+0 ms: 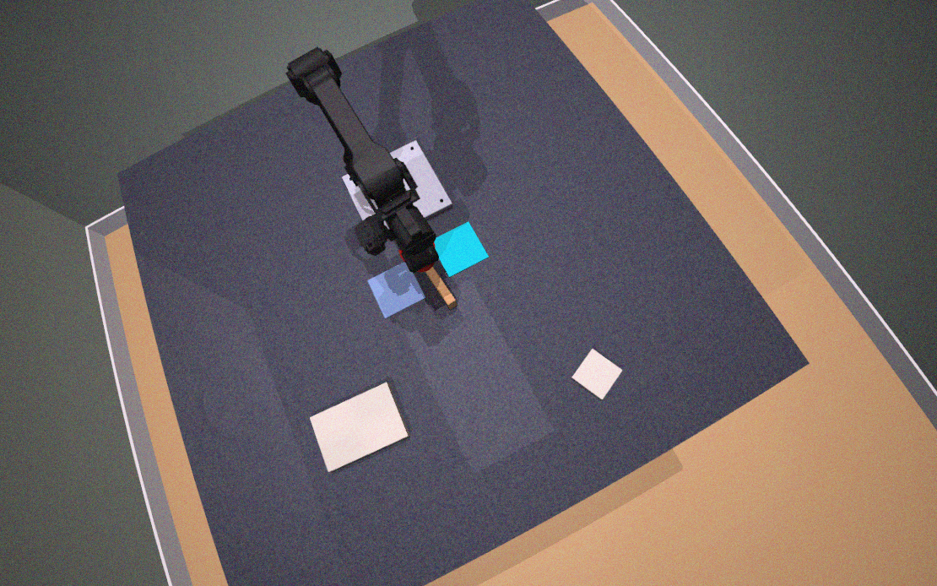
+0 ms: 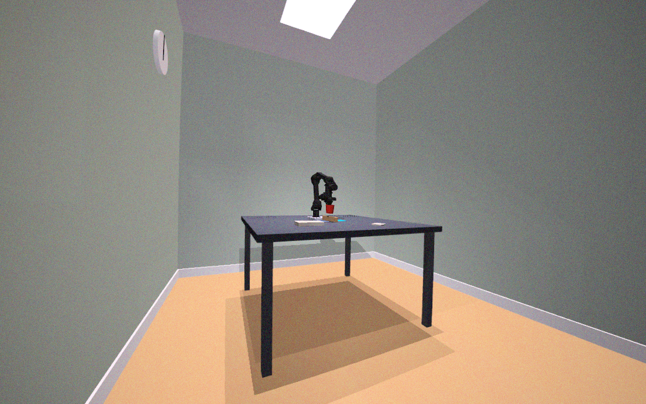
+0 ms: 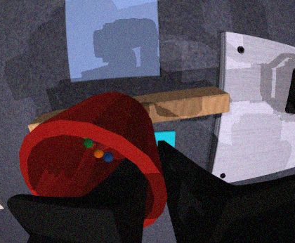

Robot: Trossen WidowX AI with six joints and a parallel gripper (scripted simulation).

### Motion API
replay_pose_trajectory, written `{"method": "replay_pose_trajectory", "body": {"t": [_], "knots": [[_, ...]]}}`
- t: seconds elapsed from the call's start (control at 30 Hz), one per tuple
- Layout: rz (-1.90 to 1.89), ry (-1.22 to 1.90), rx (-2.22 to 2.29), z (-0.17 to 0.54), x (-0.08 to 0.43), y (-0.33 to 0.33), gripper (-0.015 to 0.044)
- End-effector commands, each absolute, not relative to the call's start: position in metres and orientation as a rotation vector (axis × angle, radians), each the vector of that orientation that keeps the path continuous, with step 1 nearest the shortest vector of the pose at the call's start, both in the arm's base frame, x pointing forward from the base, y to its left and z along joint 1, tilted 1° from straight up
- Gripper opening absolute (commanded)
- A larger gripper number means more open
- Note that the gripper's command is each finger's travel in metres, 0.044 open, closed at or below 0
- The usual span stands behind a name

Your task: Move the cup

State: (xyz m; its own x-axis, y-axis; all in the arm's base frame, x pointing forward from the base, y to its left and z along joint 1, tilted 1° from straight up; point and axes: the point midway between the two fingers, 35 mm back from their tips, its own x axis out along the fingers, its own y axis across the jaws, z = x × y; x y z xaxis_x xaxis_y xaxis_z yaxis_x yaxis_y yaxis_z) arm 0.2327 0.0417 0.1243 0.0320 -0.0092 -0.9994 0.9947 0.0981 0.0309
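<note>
Red and open at the top, the cup [image 3: 95,156] hangs in the gripper [image 3: 154,180], whose jaws are closed on its wall; it is lifted above the wooden bar [image 3: 192,104] between the 2 pads. I think it is kept high to pass this bar, and nearly upright so the 3 marbles [image 3: 98,150] stay inside. The pale blue pad [image 1: 393,290] lies on one side, the cyan pad [image 1: 461,247] on the other. 2 white sheets [image 1: 358,426] lie well apart.
</note>
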Motion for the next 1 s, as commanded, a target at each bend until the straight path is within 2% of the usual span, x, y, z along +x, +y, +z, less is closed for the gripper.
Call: {"method": "replay_pose_trajectory", "body": {"t": [0.0, 0.97], "knots": [[-1.121, 1.226, 1.144, 0.124, 0.230, 0.050, 0.0000], [-1.120, 1.230, 1.147, 0.126, 0.219, 0.099, 0.0000]]}}
